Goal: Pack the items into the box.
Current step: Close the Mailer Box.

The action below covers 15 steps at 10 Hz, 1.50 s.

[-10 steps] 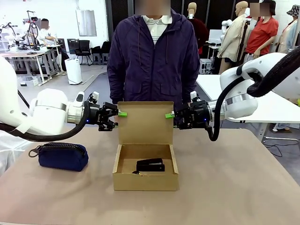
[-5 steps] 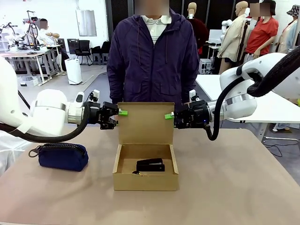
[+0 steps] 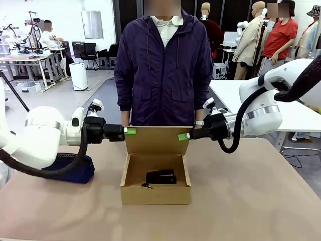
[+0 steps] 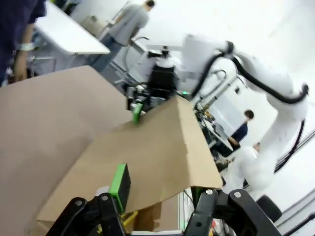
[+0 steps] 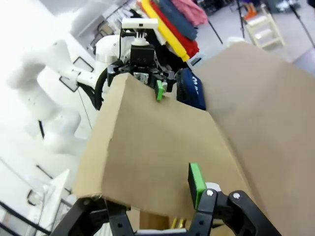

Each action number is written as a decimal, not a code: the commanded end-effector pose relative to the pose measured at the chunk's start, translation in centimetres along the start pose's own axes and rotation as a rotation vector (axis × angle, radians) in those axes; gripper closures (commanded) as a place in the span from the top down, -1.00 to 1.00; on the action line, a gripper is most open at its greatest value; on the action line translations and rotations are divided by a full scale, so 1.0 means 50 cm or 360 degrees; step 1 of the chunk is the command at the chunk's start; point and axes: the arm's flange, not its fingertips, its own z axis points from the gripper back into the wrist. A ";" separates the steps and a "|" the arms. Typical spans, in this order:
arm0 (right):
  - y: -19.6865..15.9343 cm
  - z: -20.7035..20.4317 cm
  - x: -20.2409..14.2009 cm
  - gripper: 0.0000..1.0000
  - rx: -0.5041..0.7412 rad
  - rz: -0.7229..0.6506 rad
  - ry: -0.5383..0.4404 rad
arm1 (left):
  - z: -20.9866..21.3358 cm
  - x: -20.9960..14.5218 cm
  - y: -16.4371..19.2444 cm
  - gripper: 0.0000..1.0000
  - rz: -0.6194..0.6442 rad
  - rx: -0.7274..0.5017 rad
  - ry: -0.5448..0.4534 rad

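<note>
Two arms work at the same flap, and the job looks close to done. The table (image 3: pixel 261 201) carries the box (image 3: pixel 155 193) near its middle, just in front of the person (image 3: pixel 164 65) standing at the far side. The lid (image 3: pixel 156 139) is tipped forward over the open box, about halfway between upright and shut. The left gripper (image 3: pixel 128 131) pinches the lid's left edge with its fingers partly closed on the cardboard; in the left wrist view a green pad (image 4: pixel 119 181) lies flat on the lid's top face. The right gripper (image 3: pixel 183 136) holds the right edge in the same way, its fingers partly closed with the cardboard between them, and a green pad (image 5: pixel 196 185) shows on the lid in the right wrist view. A navy pouch (image 3: pixel 75 168) sits on the table to the left, behind the left arm, and stays out of the packing. Inside the box the black stapler (image 3: pixel 160 176) lies on the floor toward the near wall. Something small and dark lies at its near left corner; I cannot tell whether that is the knife. What seems left is to press the lid down flat and let go.
</note>
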 end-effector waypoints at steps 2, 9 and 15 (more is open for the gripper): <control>0.022 -0.023 -0.045 0.21 0.0058 0.0328 -0.0093 | 0.015 -0.059 -0.008 0.28 -0.0235 -0.0144 0.0065; 0.025 -0.044 -0.129 0.21 0.0160 0.0526 -0.0109 | 0.027 -0.126 0.018 0.28 -0.0627 -0.0150 0.0282; 0.064 0.062 -0.148 1.00 0.0028 0.0489 -0.0002 | 0.088 -0.106 -0.014 1.00 -0.0723 -0.0029 0.0228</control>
